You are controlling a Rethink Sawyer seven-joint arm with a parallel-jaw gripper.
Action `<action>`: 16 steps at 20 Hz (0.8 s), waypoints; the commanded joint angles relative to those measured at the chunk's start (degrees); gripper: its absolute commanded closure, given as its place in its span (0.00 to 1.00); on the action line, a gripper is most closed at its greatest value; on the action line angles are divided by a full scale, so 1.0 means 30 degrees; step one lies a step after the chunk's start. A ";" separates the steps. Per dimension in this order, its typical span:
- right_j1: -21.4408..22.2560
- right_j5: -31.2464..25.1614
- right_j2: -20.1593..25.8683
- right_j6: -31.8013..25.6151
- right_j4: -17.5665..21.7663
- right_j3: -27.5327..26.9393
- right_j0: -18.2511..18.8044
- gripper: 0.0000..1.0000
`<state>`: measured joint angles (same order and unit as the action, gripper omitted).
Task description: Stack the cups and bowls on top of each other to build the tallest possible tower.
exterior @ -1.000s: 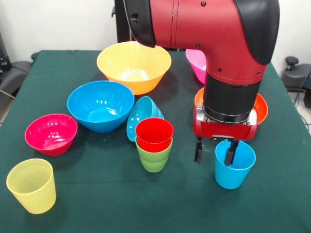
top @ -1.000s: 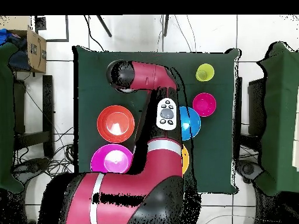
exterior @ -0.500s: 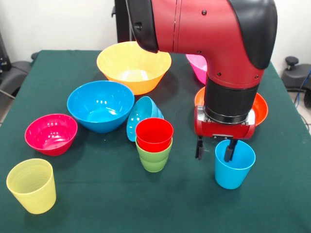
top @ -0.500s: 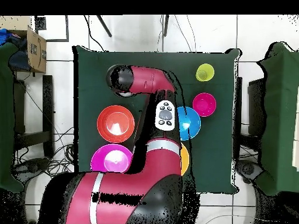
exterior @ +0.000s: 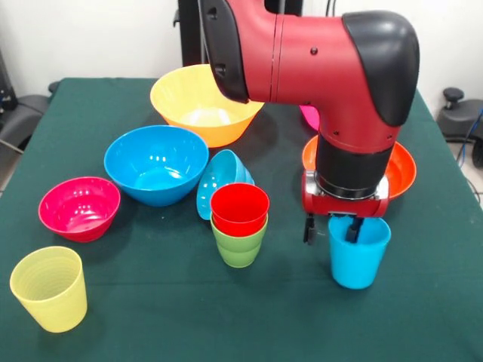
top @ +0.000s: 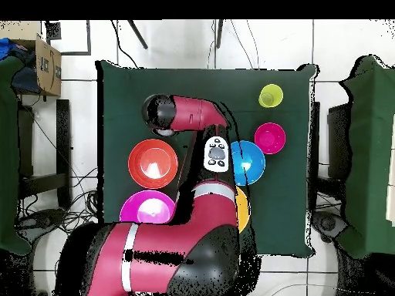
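A light blue cup (exterior: 359,256) stands upright at the front right. My gripper (exterior: 330,229) hangs over its left rim, open, with one finger inside the cup and one outside to the left. A red cup (exterior: 240,205) sits nested in a lime green cup (exterior: 239,249) at the middle. A small light blue bowl (exterior: 219,177) leans on its side behind them. The ribbed yellow cup (exterior: 49,288) stands at the front left. In the overhead view the arm (top: 185,116) hides the gripper and the light blue cup.
A medium blue bowl (exterior: 156,162), a magenta bowl (exterior: 79,205) and a yellow-orange bowl (exterior: 204,102) stand on the left half. A red-orange bowl (exterior: 404,170) and a pink bowl (exterior: 306,113) sit behind the arm. The table's green cloth (exterior: 151,324) reaches the front edge.
The wrist has moved back and lower, and the fingers are still as far apart. The light blue cup has shifted a little left. Other cups and bowls have not moved.
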<state>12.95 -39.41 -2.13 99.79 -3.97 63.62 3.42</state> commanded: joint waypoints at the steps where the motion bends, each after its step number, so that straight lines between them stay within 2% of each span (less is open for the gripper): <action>1: -0.0580 0.0057 0.2303 -0.0178 0.0765 0.1318 -0.0053 0.00; 3: -0.0518 0.1205 0.2627 0.0032 0.0648 0.1742 0.0146 0.00; 6: -0.0536 0.1326 0.2625 0.0334 0.0514 0.1853 0.0172 0.00; 7: -0.0550 0.1231 0.2665 0.0305 0.0483 0.1769 0.0179 1.00; 11: -0.0532 0.1714 0.3027 0.0422 0.0228 0.1927 0.0362 1.00; 16: -0.0601 0.1403 0.3120 0.0745 -0.0026 0.1528 0.0404 1.00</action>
<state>13.84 -36.53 0.07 99.79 -4.37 64.18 3.62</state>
